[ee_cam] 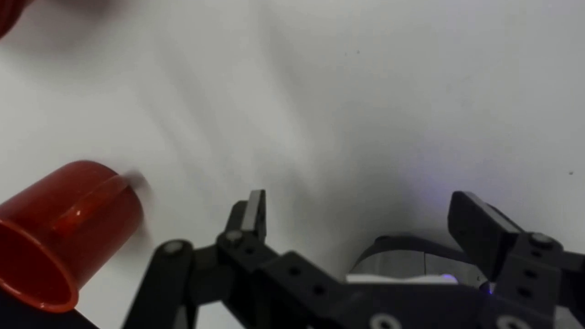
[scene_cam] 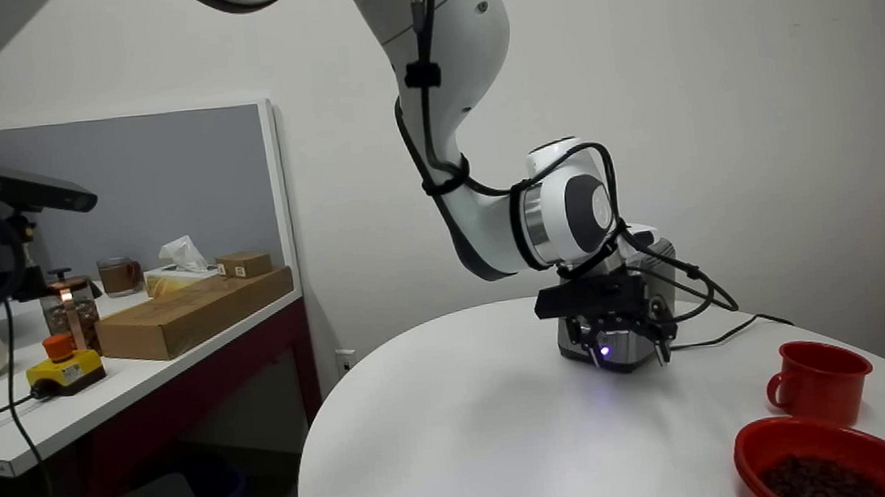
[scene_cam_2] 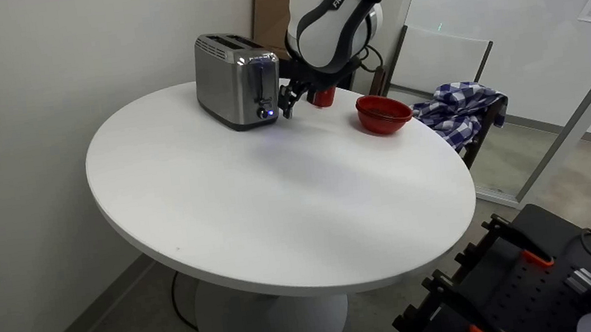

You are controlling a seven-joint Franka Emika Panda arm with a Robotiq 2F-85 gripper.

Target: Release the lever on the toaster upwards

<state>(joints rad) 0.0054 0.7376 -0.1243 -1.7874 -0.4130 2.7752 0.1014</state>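
Observation:
The silver toaster (scene_cam_2: 223, 84) stands on the round white table. Its narrow front face carries a dark vertical slot and a lit blue control. The lever (scene_cam_2: 264, 102) appears as a small dark shape low on that face, but it is too small to read clearly. My gripper (scene_cam_2: 288, 111) is just beside the front face, with its fingers pointing down. In an exterior view the gripper (scene_cam: 628, 354) partly covers the toaster (scene_cam: 621, 343). In the wrist view the gripper (ee_cam: 358, 194) is open with nothing between its fingers. The toaster's front (ee_cam: 397, 262) shows below; the lever is hidden there.
A red mug (scene_cam: 827, 383) and a red bowl (scene_cam: 780, 443) with dark contents stand on the table (scene_cam: 458, 431) near the toaster. The mug (ee_cam: 91, 210) is left of the fingers in the wrist view. The toaster's black cord (scene_cam: 738, 331) runs behind it, near the wall.

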